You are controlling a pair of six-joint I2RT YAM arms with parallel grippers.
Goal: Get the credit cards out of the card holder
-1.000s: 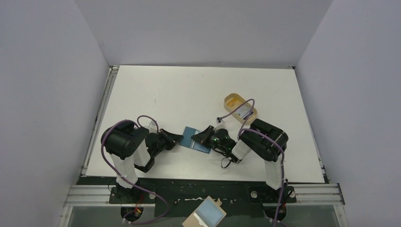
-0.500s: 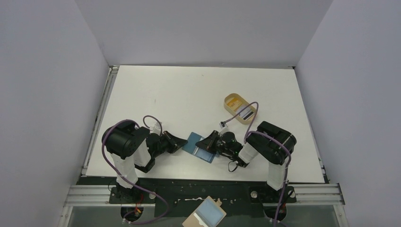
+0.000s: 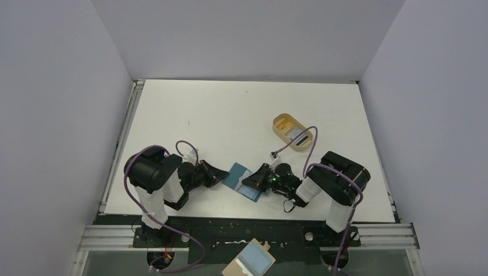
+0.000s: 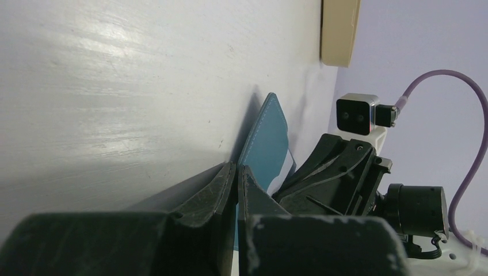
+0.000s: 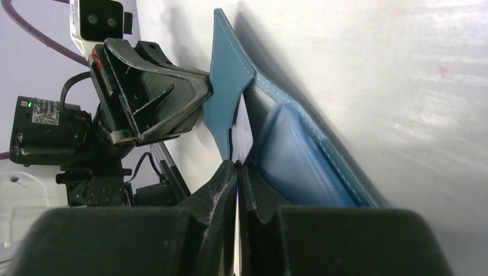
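a: what's moved in the last second?
b: the right arm has swung back toward the near edge and out to its own side. the card holder (image 3: 244, 180) has slid a little along the tabletop (image 3: 230, 115) with it, and the left claw (image 3: 225, 175) followed.
a: so the card isn't out?
b: not yet. the right claw (image 5: 237, 164) is pressed together at the open pocket, pinching what looks like the edge of a pale credit card (image 5: 246, 135) that pokes up between flap and lining.
a: and the left one?
b: pressed together too, tip against the raised flap. whether it nips the leather i cannot tell.
a: where's the holder now?
b: half open between the two claws, near the front edge. it's well apart from the tan tray (image 3: 275, 125), where a second card (image 3: 300, 135) already lies.
a: meaning?
b: i'd judge the pull dragged the holder rather than freeing the card. the flap needs a firmer anchor before the next tug.
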